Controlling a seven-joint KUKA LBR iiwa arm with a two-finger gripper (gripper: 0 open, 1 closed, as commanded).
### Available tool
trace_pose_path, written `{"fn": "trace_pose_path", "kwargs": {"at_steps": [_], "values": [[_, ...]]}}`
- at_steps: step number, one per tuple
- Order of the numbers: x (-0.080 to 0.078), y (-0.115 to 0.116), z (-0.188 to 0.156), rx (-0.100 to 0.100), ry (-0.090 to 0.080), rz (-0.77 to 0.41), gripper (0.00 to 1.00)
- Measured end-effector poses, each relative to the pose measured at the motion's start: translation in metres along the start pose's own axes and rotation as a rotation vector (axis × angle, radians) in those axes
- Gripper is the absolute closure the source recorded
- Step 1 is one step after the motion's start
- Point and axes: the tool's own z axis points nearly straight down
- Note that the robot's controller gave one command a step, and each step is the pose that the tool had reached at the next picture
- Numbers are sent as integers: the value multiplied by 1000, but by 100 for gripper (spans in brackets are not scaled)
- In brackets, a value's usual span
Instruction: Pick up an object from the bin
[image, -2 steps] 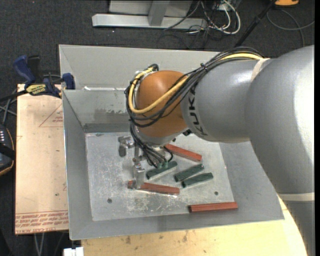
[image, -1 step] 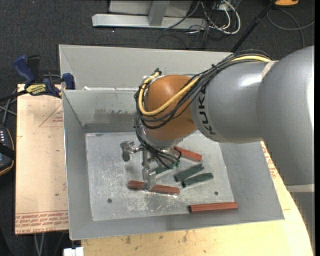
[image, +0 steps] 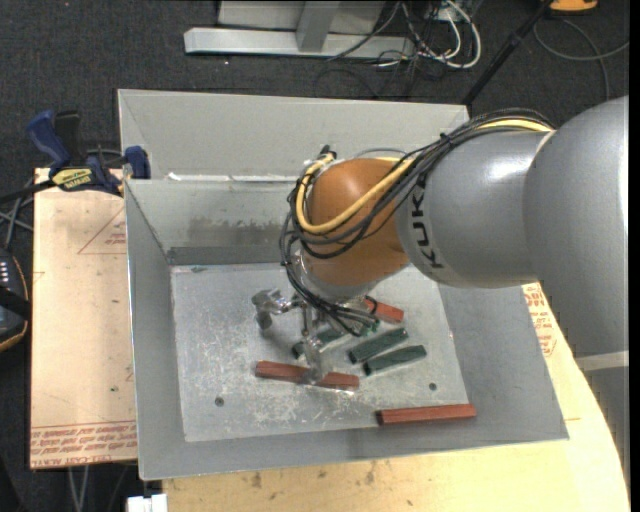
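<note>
My gripper (image: 294, 338) hangs below the orange dome in the middle of the bin, open, with nothing between its metal fingers. One fingertip (image: 267, 306) points left; the other (image: 318, 366) reaches down to a red-brown flat bar (image: 290, 373) lying on the bin floor just in front, at or just above its right half. To the right of the gripper lie two dark green bars (image: 378, 344) (image: 397, 358) side by side. A short red piece (image: 386, 313) pokes out from under the dome behind them.
A longer red-brown bar (image: 425, 413) lies near the bin's front right edge. The arm comes in from the right and covers the bin's right rear part. The left quarter of the floor holds no loose things.
</note>
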Motion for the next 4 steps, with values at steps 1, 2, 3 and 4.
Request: {"fn": "trace_pose_path", "kwargs": {"at_steps": [1, 2, 3, 4], "values": [[50, -29, 13, 0, -3, -161, 100], [50, -28, 13, 0, -3, -162, 100], [92, -38, 8, -2, -5, -186, 100], [97, -13, 11, -1, -1, -172, 0]]}}
